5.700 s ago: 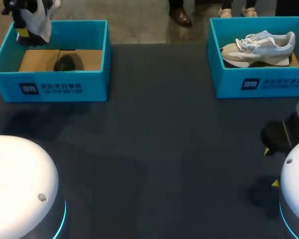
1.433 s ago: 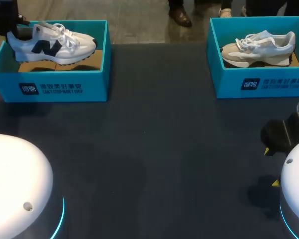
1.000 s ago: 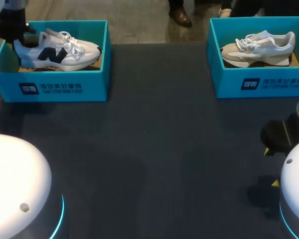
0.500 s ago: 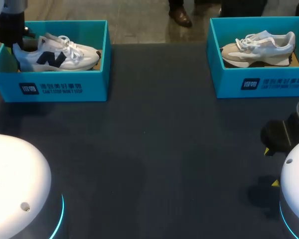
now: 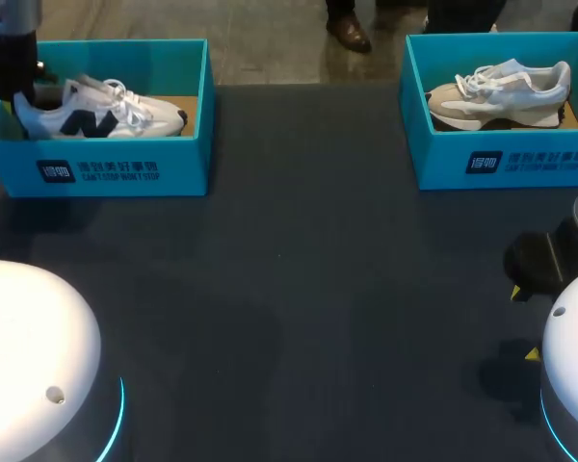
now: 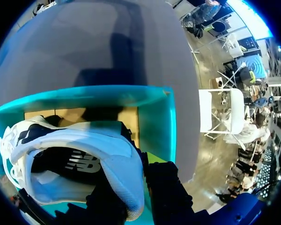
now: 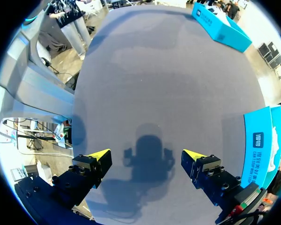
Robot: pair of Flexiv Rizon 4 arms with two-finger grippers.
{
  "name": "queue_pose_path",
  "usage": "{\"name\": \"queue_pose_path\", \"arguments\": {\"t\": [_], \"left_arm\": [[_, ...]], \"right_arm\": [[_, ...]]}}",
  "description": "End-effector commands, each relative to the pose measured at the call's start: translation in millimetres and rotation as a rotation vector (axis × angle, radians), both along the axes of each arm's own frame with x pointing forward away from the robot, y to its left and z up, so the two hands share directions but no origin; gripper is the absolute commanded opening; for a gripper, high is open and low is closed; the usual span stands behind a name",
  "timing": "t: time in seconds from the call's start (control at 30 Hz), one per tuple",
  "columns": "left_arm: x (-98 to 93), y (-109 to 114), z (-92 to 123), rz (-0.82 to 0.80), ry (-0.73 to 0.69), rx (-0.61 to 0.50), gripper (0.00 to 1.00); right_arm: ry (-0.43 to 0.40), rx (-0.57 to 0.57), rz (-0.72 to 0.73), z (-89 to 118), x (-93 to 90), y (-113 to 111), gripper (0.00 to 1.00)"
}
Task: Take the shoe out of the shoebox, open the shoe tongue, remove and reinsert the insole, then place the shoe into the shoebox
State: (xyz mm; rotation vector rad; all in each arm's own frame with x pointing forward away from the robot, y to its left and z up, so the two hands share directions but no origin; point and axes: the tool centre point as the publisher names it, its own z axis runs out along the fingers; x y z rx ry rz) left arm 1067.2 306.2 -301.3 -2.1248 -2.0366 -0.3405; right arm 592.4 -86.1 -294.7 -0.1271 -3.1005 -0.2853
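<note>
A white shoe (image 5: 101, 111) with a dark side logo lies in the left teal shoebox (image 5: 116, 168), toe pointing right. My left gripper (image 5: 19, 82) is at the box's far left end, shut on the shoe's heel. The left wrist view looks into the shoe (image 6: 84, 159) from behind, with its heel collar pinched in the left gripper (image 6: 136, 190) and the shoebox (image 6: 154, 122) around it; a yellow tip shows beside the heel. My right gripper (image 5: 523, 322) hangs open over bare table near the right edge, and the right gripper (image 7: 147, 157) has nothing between its fingers.
A second teal shoebox (image 5: 501, 159) at the back right holds a beige and white shoe (image 5: 501, 91). That second shoebox (image 7: 260, 145) shows beside my right gripper. The dark table (image 5: 299, 289) stretches between the boxes and the arms' white bases.
My left gripper has come down and slightly left with the white shoe, which has sunk from above the rim into the left shoebox. The right arm has not moved.
</note>
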Motion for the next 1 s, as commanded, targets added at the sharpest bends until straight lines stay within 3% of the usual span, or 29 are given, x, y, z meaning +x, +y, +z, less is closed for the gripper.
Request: {"name": "queue_pose_path", "arguments": {"t": [0.03, 0.37, 1.0], "left_arm": [[-3.4, -1.2, -2.9, 0.001, 0.007, -0.001, 0.00], [-10.6, 0.8, -16.4, 0.003, 0.031, 0.011, 0.00], [-6.8, 1.3, -39.6, 0.037, 0.086, 0.009, 0.00]], "right_arm": [[-0.005, -0.002, -0.001, -0.5, -2.6, -0.2, 1.00], [-0.005, -0.002, -0.001, -0.5, -2.6, -0.2, 1.00], [-0.005, -0.002, -0.001, -0.5, -2.6, -0.2, 1.00]]}}
